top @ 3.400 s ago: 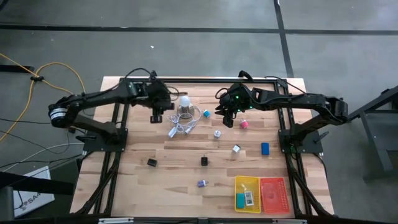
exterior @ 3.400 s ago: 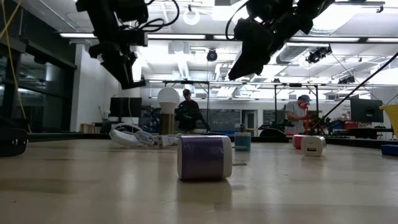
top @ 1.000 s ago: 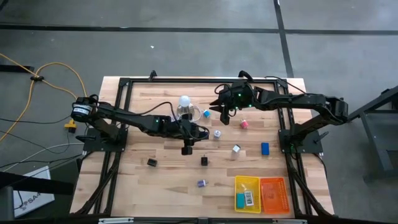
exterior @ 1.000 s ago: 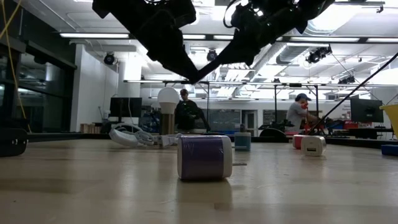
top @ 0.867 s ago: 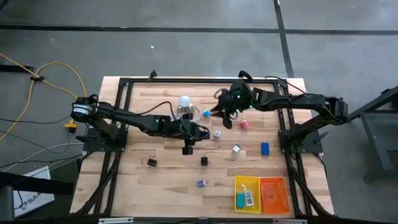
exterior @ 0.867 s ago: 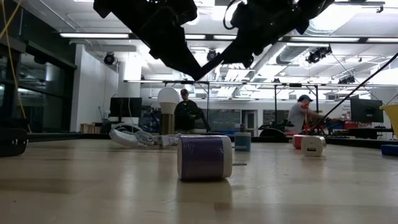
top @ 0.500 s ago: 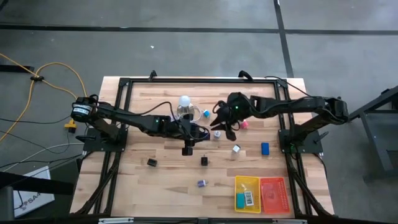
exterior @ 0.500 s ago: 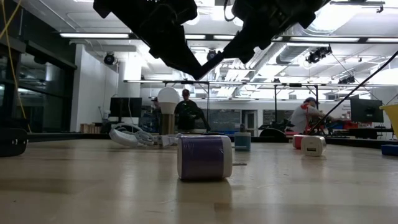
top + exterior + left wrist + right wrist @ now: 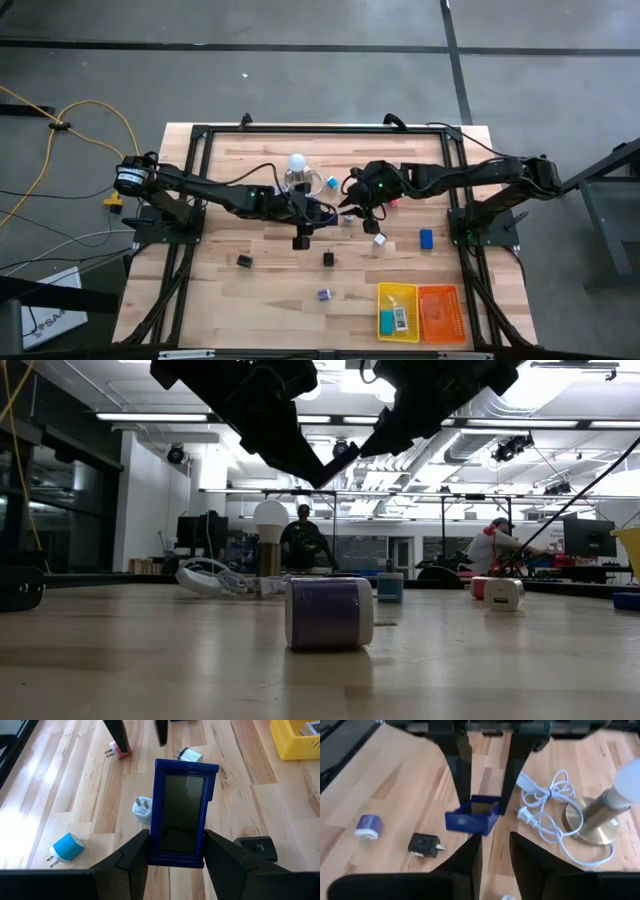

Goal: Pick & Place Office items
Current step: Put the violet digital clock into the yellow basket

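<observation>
while the left gripper point(image 9: 175, 865) pinches the blue block point(image 9: 182, 813) upright above mid-table, probably for carrying to the yellow tray point(image 9: 397, 310), the right gripper point(image 9: 495, 855) hovers close by, fingers slightly apart, empty. loose plugs remain scattered on the table point(image 9: 270, 280).

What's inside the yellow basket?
The yellow tray holds a small blue piece and a white piece with dark marks. The mesh walls may hide anything lying flat against them. The orange tray beside it shows nothing inside.
</observation>
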Robot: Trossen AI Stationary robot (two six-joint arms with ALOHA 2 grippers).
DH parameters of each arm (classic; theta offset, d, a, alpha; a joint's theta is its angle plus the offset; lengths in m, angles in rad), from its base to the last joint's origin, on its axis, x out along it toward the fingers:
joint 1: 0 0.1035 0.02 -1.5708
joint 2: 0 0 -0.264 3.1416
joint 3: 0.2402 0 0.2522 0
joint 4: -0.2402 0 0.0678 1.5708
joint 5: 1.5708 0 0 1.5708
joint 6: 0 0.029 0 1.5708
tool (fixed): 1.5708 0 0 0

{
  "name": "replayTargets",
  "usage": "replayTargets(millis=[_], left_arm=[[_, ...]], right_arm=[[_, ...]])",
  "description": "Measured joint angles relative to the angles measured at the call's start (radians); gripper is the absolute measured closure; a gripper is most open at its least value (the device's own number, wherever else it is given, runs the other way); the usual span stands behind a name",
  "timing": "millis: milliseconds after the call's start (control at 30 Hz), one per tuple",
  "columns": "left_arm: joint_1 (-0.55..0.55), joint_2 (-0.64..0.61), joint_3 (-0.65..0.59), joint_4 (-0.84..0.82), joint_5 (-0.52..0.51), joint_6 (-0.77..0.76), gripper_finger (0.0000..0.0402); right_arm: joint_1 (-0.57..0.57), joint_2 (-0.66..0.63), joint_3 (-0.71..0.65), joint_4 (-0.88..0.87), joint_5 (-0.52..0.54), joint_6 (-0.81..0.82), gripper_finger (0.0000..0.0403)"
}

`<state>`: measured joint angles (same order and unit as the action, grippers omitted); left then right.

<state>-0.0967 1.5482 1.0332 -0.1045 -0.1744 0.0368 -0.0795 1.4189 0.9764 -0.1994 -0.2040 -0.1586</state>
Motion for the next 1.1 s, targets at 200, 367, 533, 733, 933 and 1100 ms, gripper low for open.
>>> replayTargets(millis=[200, 367, 533, 733, 933, 1100], left_arm=[[0.000, 0.000, 0.000, 0.000, 0.000, -0.004, 0.0242], [0.000, 0.000, 0.000, 0.000, -0.002, -0.010, 0.0242], [0.000, 0.000, 0.000, 0.006, -0.046, -0.011, 0.0242], [0.005, 0.000, 0.000, 0.051, -0.072, 0.001, 0.0242], [0.005, 0.000, 0.000, 0.098, -0.075, 0.027, 0.0242], [0.005, 0.000, 0.000, 0.105, -0.149, 0.029, 0.0242]], right_arm=[[0.001, 0.000, 0.000, -0.033, 0.057, 0.021, 0.0258], [0.002, 0.000, 0.000, -0.030, 0.057, 0.022, 0.0210], [0.002, 0.000, 0.000, -0.030, 0.057, 0.022, 0.0176], [0.002, 0.000, 0.000, -0.029, 0.090, 0.005, 0.0157], [0.001, 0.000, 0.000, -0.017, 0.126, -0.003, 0.0156], [0.012, 0.000, 0.000, -0.013, 0.124, -0.003, 0.0155]])
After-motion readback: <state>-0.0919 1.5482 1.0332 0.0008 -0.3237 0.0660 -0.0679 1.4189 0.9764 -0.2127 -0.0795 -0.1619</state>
